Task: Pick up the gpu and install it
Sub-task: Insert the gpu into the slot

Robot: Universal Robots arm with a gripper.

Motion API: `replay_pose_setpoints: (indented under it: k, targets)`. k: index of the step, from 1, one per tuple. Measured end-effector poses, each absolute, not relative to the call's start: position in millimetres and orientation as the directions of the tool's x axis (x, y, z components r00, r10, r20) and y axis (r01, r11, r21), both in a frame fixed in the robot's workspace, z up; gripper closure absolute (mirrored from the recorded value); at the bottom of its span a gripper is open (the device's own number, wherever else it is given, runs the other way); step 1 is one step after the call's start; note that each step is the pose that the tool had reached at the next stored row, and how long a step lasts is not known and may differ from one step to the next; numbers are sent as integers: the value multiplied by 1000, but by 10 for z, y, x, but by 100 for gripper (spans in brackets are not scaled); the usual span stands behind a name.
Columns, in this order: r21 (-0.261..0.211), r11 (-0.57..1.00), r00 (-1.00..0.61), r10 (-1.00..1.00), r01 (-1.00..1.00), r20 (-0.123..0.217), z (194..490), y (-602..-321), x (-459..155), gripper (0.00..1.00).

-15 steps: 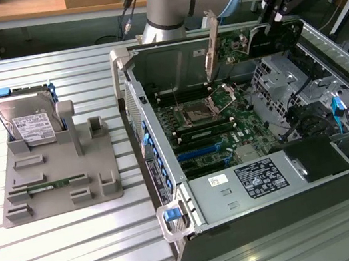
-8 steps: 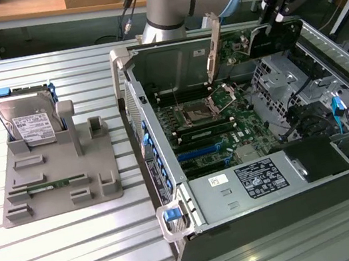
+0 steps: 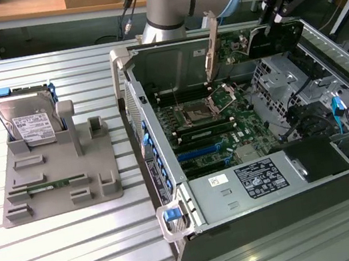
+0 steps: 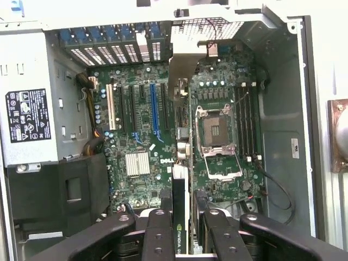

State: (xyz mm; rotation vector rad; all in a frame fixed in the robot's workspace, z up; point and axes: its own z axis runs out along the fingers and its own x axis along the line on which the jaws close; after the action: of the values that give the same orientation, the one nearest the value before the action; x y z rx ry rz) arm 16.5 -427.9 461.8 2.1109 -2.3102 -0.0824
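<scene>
Wrist view: gpu edge-on, tight in gripper; exterior view: its bracket above motherboard.

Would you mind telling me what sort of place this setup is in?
Probably a robotics lab or test workshop: a robot arm at an open computer case, a slatted aluminium table, and a grey fixture holding a hard drive.
</scene>
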Motion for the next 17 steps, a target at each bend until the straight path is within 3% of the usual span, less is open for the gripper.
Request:
replay_pose_setpoints:
  k: [17]
  targets:
    - [46,90,-91,-995,-995,-28,4567,-4283,147,73]
